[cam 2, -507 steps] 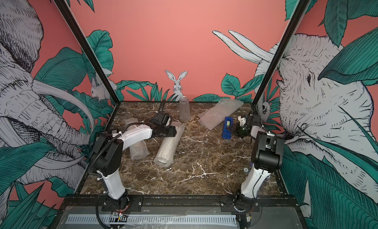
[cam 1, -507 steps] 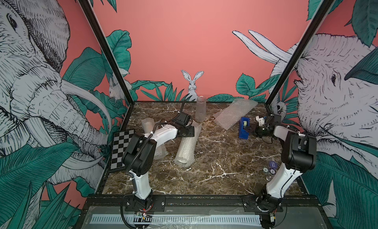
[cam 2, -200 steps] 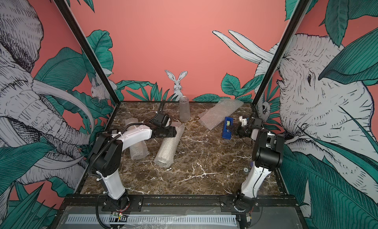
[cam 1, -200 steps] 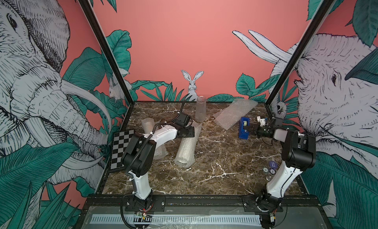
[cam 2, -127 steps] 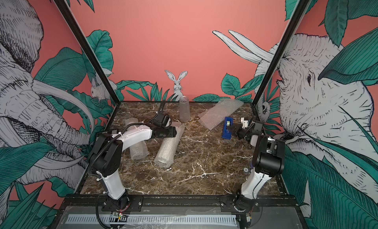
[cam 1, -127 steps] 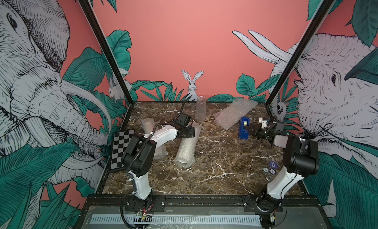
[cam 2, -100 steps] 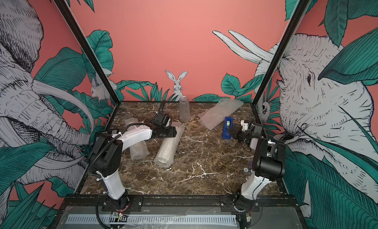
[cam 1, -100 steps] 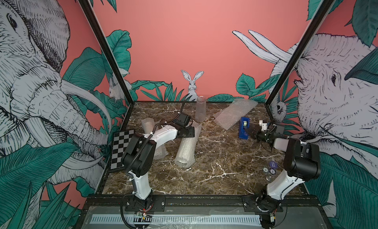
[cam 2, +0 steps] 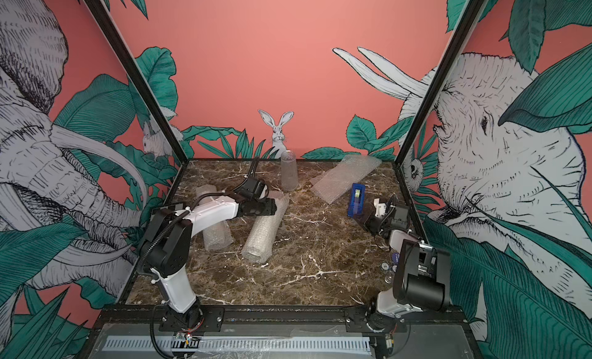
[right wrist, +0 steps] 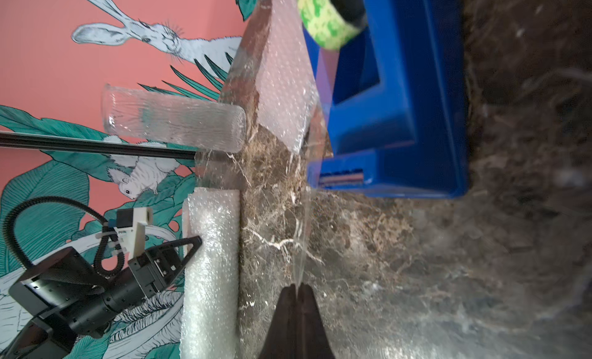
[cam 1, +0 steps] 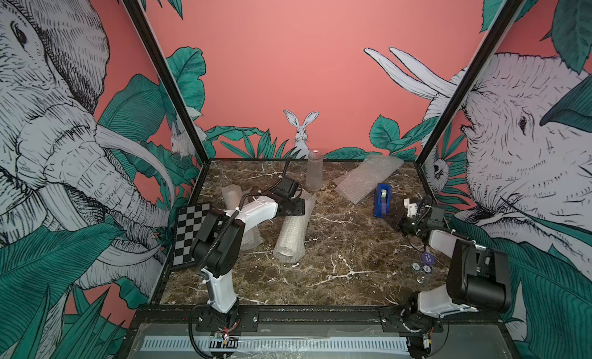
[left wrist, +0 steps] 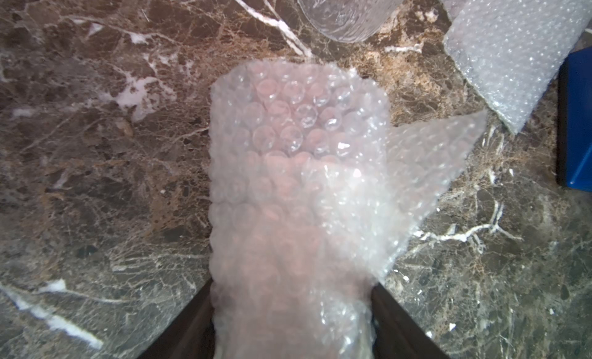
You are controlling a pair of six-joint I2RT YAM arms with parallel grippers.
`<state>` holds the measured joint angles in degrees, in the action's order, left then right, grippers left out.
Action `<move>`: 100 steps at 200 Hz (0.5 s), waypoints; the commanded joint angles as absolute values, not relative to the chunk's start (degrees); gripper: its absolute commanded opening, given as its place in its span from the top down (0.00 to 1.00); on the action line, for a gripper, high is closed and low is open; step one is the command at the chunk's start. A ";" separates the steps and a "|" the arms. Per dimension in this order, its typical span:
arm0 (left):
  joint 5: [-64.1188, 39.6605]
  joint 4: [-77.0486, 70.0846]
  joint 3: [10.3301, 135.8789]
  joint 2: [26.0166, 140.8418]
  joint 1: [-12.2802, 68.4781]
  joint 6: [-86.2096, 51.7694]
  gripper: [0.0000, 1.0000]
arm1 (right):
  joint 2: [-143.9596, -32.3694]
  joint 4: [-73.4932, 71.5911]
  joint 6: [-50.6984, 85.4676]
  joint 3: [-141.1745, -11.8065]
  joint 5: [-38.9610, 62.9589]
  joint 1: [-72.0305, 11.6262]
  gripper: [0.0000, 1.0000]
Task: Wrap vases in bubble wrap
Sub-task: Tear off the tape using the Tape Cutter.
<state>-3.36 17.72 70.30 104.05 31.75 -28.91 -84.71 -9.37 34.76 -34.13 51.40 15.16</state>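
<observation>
— Tape between the jaws of the right gripper (right wrist: 296, 293), is that it?

— Yes. Its jaws are pressed together on a clear tape strip (right wrist: 302, 229) that runs straight ahead of the fingertips to the blue tape dispenser (cam 1: 382, 200). The strip is probably drawn out taut so a length can be torn off to seal a wrap.

— And the left gripper (cam 1: 298, 207)?

— It clamps the wrapped roll (cam 1: 290, 235) from both sides. The roll lies on the marble table (cam 1: 336, 271) and passes between its fingers. A loose flap (left wrist: 416, 181) stands off just ahead of one finger, so the hold probably stops the bubble wrap unrolling until tape lands.

— Count?

— Two wrapped bundles: that roll, and a second bundle (cam 2: 214, 235) lying partly under the left arm. One bare glass vase (cam 1: 314, 171) stands upright beyond the left gripper's tips. One flat bubble wrap sheet (cam 1: 368, 178) lies beyond the dispenser. One dispenser. What is inside the bundles cannot be made out clearly.
</observation>
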 commanded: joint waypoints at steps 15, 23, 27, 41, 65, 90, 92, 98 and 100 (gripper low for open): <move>-3.44 24.42 68.99 105.45 32.78 -29.63 0.31 | -86.66 -14.98 37.15 -28.32 44.06 12.48 1.00; -3.43 24.42 69.08 105.39 32.87 -29.71 0.31 | -88.77 -17.95 39.17 -27.43 43.29 11.85 1.00; -3.43 24.35 69.03 105.40 32.86 -29.76 0.31 | -89.92 -20.26 40.46 -26.85 42.91 11.58 1.00; -3.52 24.35 69.32 105.34 32.95 -29.79 0.31 | -94.46 -29.11 45.76 -24.69 41.09 11.40 1.00; -3.18 24.98 69.44 104.97 32.96 -29.46 0.31 | -99.90 -40.23 52.43 -23.43 40.09 11.16 1.00; -2.73 25.22 69.35 104.62 32.96 -29.35 0.31 | -98.57 -34.64 51.81 -25.10 36.07 8.92 1.00; -2.77 25.18 69.28 104.62 32.98 -29.35 0.31 | -98.25 -34.17 51.71 -25.19 35.43 8.71 1.00; -2.73 25.07 69.32 104.62 33.03 -29.43 0.31 | -97.53 -32.69 51.83 -25.26 33.94 8.08 1.00; -2.72 25.05 69.27 104.66 33.02 -29.53 0.31 | -97.24 -32.28 51.89 -25.30 33.47 7.98 1.00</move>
<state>-2.61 17.82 70.35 104.05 32.14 -28.93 -98.08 -39.68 48.93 -26.44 39.81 10.31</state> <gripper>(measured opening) 0.689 0.045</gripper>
